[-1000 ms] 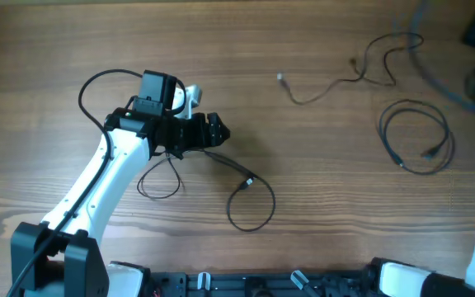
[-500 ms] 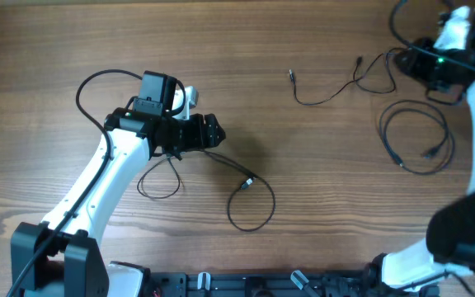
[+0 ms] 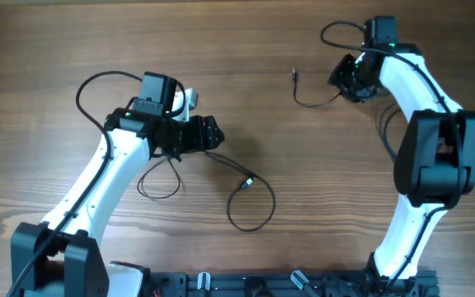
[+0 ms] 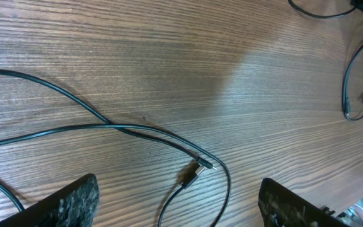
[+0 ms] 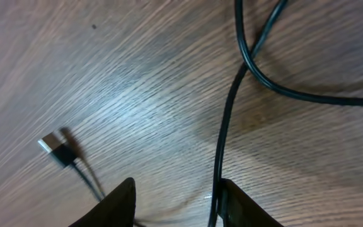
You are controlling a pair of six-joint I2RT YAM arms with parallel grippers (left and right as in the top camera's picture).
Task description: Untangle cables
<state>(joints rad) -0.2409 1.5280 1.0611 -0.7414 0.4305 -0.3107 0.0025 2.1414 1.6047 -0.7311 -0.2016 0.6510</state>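
Several thin black cables lie on the wooden table. One makes a loop (image 3: 250, 206) with a plug (image 3: 248, 183) below my left gripper (image 3: 213, 132), joined to a smaller loop (image 3: 159, 177) under the arm. In the left wrist view this cable (image 4: 118, 129) and its plug (image 4: 197, 169) lie just ahead of the open, empty left gripper (image 4: 178, 186). A second cable (image 3: 316, 101) with a plug (image 3: 293, 74) runs to my right gripper (image 3: 343, 79). In the right wrist view the open right gripper (image 5: 175, 202) has that cable (image 5: 222, 151) along its right finger; a plug (image 5: 55, 150) lies to the left.
A third cable loop (image 3: 382, 128) lies at the right, mostly hidden behind the right arm; it also shows in the left wrist view (image 4: 351, 82). Thicker black wires (image 3: 89, 82) arc off the left arm and the right arm (image 3: 336, 29).
The right arm has swung in from the right edge to the upper cable, whose plug end shifted slightly right. The left arm and its cable have not moved.
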